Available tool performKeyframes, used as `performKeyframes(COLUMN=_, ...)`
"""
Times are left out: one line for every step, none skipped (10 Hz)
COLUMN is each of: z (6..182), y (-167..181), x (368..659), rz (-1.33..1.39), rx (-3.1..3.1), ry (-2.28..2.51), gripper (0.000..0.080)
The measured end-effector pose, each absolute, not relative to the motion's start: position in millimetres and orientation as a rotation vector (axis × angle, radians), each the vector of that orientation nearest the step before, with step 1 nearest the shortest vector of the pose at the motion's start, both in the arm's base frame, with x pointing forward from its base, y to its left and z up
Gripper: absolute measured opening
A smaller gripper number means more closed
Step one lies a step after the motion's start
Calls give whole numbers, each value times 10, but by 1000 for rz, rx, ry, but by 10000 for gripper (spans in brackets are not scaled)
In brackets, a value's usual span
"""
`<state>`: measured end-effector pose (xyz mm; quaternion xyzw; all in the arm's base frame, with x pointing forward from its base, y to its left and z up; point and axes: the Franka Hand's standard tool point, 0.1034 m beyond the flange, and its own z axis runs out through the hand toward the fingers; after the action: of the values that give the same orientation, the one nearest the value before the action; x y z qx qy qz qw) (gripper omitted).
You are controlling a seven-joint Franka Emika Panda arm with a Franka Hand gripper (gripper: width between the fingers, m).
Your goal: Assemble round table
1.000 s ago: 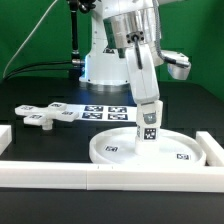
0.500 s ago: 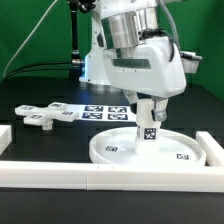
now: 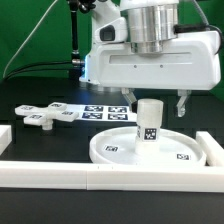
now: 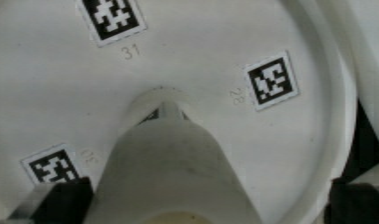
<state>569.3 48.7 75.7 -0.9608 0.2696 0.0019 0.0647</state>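
The robot's two-finger gripper point(image 3: 157, 109) hangs over the large rimmed round white plastic disc point(image 3: 120, 156), jaws spread wide and gripping nothing. The short thick white cylindrical post point(image 3: 149, 120) stands upright on the disc between the fingers, a black-and-white tag on its side. The finger on the exterior view's right is clear of it; whether the other touches it cannot be told. The smaller flat white cross-shaped piece point(image 3: 45, 117) lies on the black table point(image 3: 40, 142), well apart on the exterior view's left, beside the marker board point(image 3: 105, 112). The wrist view shows the disc's tagged face close up.
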Motion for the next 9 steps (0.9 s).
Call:
performKeyframes(z=748, y=481, x=5692, rz=-7, rx=-2953, ry=649, gripper=649)
performKeyframes(z=743, y=459, x=5693, rz=-19, rx=-2981, ry=508, gripper=649)
performKeyframes(z=734, y=409, x=5685, rz=-25, rx=-3000, ry=390, gripper=649)
performKeyframes(z=729, y=382, x=5681, rz=-30, rx=-3011, ry=299, gripper=649)
performKeyframes(z=721, y=354, x=5672, rz=-36, rx=-3021, ry=200, gripper=649)
performKeyframes(z=714, y=330, x=5665, rz=-41, rx=-3028, ry=66, gripper=649)
performKeyframes(z=714, y=324, x=5665, rz=-47, rx=-3030, ry=-35, gripper=649)
performKeyframes(z=712, y=331, x=5661, rz=-48, rx=-3029, ry=-69, gripper=649)
performKeyframes(z=701, y=351, x=5645, rz=-43, rx=-3028, ry=-77, gripper=554)
